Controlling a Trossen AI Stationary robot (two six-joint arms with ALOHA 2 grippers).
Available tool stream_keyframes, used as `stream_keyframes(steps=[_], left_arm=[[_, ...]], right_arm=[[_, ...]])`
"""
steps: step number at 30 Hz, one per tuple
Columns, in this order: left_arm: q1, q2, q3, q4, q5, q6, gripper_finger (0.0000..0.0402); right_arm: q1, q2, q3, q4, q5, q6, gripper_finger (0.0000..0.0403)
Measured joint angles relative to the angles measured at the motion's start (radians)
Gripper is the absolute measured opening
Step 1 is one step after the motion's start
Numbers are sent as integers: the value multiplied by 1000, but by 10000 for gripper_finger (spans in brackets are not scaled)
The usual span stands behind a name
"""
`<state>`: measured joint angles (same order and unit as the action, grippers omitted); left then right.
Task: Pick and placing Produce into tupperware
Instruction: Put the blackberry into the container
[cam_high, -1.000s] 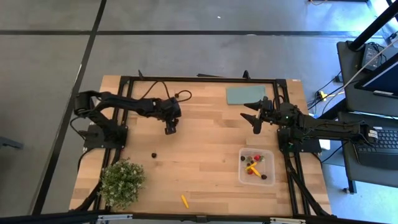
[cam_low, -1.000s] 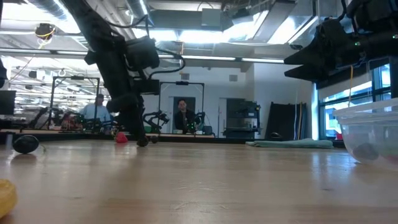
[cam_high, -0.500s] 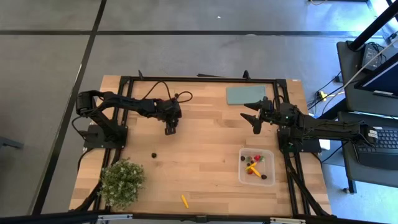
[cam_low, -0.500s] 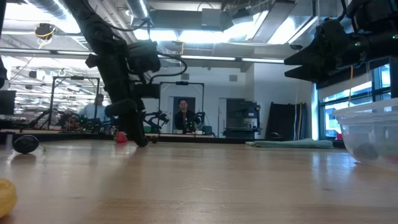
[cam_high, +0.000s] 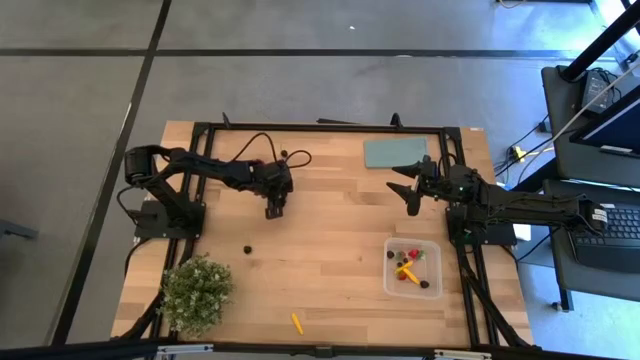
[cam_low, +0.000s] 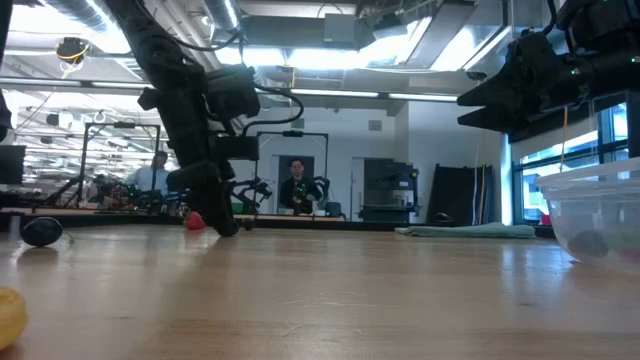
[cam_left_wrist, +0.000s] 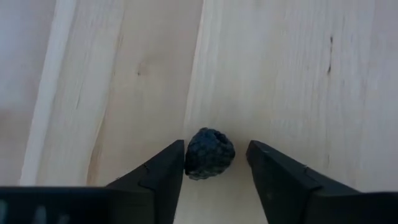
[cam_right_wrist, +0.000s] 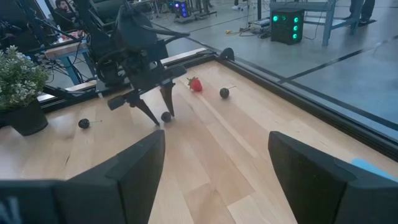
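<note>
Left gripper (cam_left_wrist: 211, 163) had narrowed slightly since earlier, fingers parted, straddling the dark bumpy round berry (cam_left_wrist: 209, 153), not yet clamped. Right gripper (cam_high: 409, 188) waited wide open, well away.

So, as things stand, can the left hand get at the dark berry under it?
Probably yes. The left hand is down at the table with its fingers on either side of the dark berry, one nearly touching. Nothing lies between them; closing should take it.
</note>
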<state>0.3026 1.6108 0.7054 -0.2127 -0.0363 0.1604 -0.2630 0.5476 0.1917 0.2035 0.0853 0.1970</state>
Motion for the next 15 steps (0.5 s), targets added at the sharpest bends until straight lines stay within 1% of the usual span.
stream_keyframes(steps=[10, 12, 15], left_arm=[[-3, 1, -1, -1, -5, 0, 86], [-3, 1, -1, 0, -7, 0, 74], [-6, 1, -2, 3, -13, -1, 73]], right_arm=[[0, 0, 0, 0, 0, 0, 287], [0, 0, 0, 0, 0, 0, 287], [0, 0, 0, 0, 0, 0, 287]])
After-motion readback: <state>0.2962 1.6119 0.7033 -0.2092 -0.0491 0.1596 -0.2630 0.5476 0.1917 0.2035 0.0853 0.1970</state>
